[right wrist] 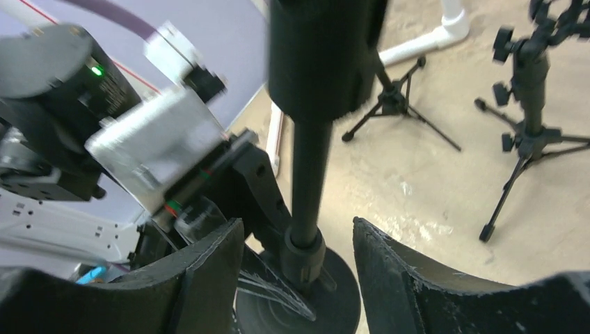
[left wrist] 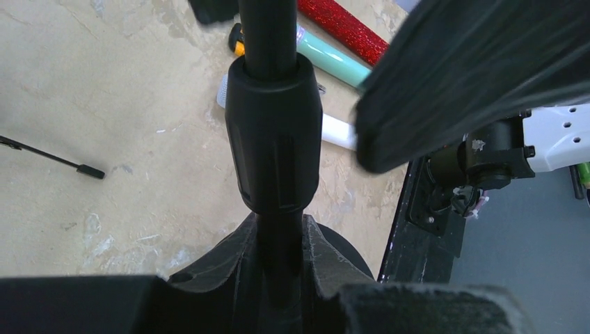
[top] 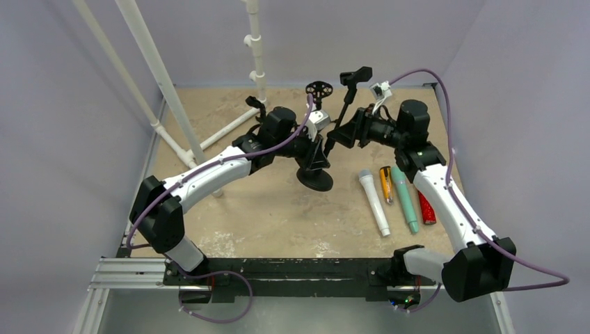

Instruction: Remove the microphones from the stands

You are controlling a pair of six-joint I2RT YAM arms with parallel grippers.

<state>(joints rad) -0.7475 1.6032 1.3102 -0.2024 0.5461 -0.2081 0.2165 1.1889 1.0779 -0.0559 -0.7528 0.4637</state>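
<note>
A black microphone stand (top: 314, 179) with a round base stands mid-table, its pole leaning up to a black clip (top: 356, 75); I see no microphone in the clip. My left gripper (top: 311, 154) is shut on the pole just below the thick collar (left wrist: 275, 132). My right gripper (top: 346, 132) is higher up, open, its fingers on either side of the pole (right wrist: 309, 181) without touching it. Several microphones lie on the table right of the stand: white (top: 373, 203), teal (top: 404, 198) and red (top: 426, 207), with an orange utility knife among them.
A small tripod stand with a round shock mount (top: 319, 89) and another small tripod (top: 257, 104) stand behind the left gripper. A white pipe frame (top: 160, 76) rises at the back left. The table's black front rail (top: 292, 268) runs between the arm bases.
</note>
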